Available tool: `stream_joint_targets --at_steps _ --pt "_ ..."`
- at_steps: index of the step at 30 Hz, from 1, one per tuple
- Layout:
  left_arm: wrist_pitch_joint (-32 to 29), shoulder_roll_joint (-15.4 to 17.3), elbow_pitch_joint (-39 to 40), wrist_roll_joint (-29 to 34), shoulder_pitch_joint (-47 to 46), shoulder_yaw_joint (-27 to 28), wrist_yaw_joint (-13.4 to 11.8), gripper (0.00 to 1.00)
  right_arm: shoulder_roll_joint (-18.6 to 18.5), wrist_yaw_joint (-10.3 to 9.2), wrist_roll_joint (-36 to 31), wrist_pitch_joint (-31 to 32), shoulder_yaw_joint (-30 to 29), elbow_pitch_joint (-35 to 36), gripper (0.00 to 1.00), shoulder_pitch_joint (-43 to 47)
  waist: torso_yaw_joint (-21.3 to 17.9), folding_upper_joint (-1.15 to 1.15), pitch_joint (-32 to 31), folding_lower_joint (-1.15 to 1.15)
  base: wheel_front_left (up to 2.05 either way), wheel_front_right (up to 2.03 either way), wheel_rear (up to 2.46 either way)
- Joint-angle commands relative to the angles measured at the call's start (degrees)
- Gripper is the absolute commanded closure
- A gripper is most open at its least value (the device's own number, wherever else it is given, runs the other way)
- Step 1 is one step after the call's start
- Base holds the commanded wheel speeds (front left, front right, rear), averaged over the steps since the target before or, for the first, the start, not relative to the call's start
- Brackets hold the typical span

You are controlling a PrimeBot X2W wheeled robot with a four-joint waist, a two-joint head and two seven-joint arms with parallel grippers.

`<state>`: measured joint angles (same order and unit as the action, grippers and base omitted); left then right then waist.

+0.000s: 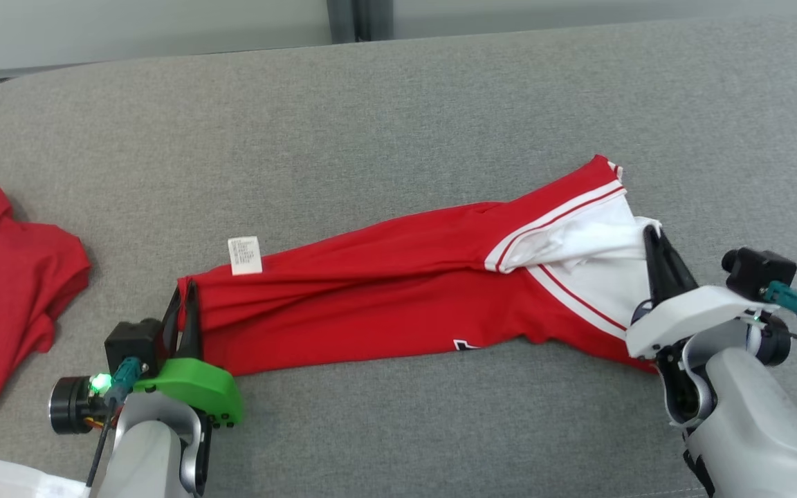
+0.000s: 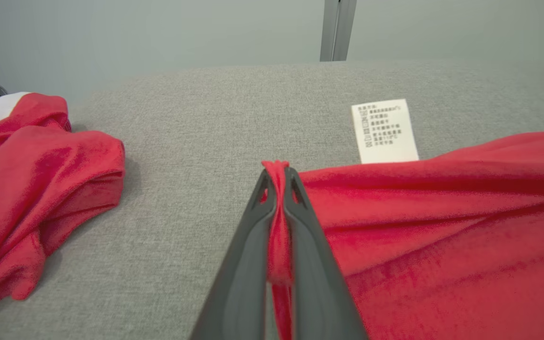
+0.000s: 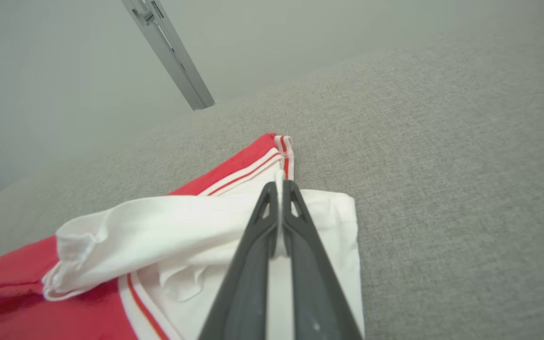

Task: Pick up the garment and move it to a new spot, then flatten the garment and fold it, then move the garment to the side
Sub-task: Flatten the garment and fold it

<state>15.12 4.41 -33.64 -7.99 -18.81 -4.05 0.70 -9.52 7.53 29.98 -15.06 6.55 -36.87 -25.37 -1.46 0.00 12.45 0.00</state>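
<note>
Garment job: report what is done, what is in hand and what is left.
Done: the garment lies pulled out long on the grey surface. In hand: the left gripper is shut on its red end, the right gripper on its white sleeve. Left: it looks creased and bunched, not a neat fold, so flattening, folding and moving it aside remain.
</note>
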Motion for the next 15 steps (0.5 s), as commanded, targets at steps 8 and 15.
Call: stream_joint_targets --at_steps 8,15 --pt "0.03 -0.94 3.26 1.04 6.41 4.13 -4.23 0.0 1.33 -0.08 1.09 -0.15 0.32 -2.55 0.0 2.43 -1.68 0.0 -2.65 0.0 0.0 0.0 0.0" --pt "0.03 -1.45 8.77 -1.13 13.93 3.12 -6.63 0.0 1.39 -0.08 -2.15 -0.15 -3.26 -0.79 0.0 2.86 1.43 0.0 -3.88 0.0 0.0 0.0 0.0"
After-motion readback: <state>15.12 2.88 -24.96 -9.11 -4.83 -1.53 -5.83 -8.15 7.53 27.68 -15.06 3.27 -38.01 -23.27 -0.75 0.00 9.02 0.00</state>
